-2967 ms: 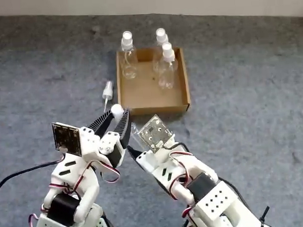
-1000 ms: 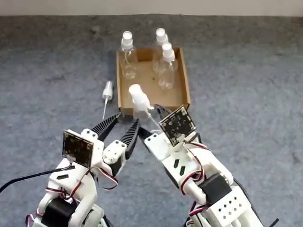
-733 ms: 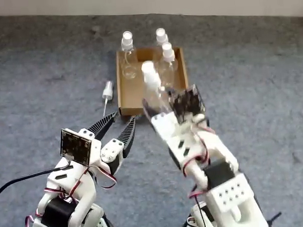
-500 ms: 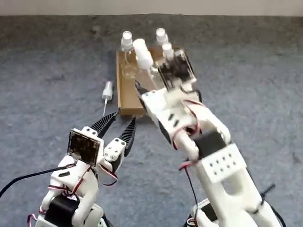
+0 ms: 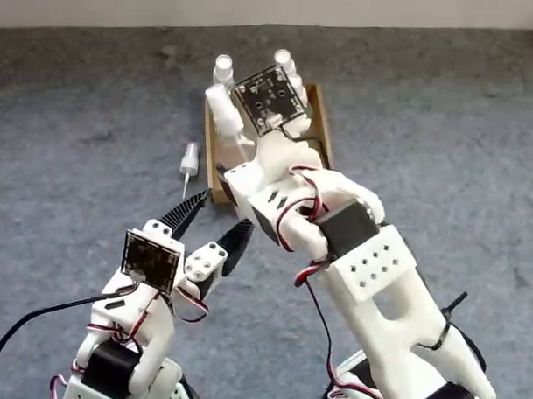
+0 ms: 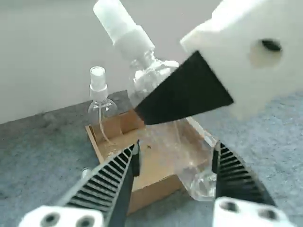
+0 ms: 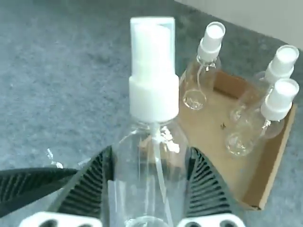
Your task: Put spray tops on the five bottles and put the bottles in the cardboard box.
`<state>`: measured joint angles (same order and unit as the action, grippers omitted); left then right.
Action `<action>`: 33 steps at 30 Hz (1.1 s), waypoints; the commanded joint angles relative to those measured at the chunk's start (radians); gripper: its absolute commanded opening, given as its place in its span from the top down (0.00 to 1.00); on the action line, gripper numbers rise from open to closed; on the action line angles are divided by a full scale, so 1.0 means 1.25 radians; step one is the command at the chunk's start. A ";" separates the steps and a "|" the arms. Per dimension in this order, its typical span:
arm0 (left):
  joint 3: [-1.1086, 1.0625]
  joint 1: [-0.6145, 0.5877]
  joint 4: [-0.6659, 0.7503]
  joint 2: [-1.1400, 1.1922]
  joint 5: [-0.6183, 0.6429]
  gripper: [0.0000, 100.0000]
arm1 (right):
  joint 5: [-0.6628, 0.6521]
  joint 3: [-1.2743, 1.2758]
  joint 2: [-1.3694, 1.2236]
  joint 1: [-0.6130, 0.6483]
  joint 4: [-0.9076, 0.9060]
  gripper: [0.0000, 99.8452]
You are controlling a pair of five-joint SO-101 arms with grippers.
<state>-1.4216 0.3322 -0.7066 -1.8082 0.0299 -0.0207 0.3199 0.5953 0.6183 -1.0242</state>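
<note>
1. Right tool [image 7: 149, 161] pinches a capped bottle [image 7: 151, 118] by its body and holds it tilted above the near-left part of the box [image 7: 275, 153].
2. Left tool [image 5: 219, 217] hangs spread and empty, short of the box's front wall.
3. 3 seconds ago both tools met short of the box, the left one around the bottle's top. Since then the left has let go and stayed back, while the right has lifted the bottle and swung it forward over the box.
4. 3 capped bottles [image 7: 246, 127] stand in the box.
5. Capping looks done, so this would be bottle 4; it needs lowering and release.
6. 1 spray top [image 5: 189, 161] lies on the desk [image 5: 89, 127] beside the box, so 1 bottle is likely still to cap.
</note>
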 commanded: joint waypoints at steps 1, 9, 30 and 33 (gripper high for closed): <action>-0.017 -0.009 0.052 0.002 -0.006 0.78 | 0.007 -0.118 0.003 0.009 -0.116 1.00; -0.030 -0.009 0.070 0.002 -0.006 0.78 | 0.005 -0.229 0.003 0.007 -0.239 1.00; -0.039 -0.163 0.074 0.001 -0.001 0.88 | -0.033 -0.063 -0.037 -0.190 0.105 1.00; -0.039 -0.160 0.072 0.001 -0.001 0.93 | -0.033 -0.008 -0.061 -0.164 0.230 1.00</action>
<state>-1.4737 0.1435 -0.6314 -1.8082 0.0222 -0.0560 0.2877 0.5232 0.3974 -0.8922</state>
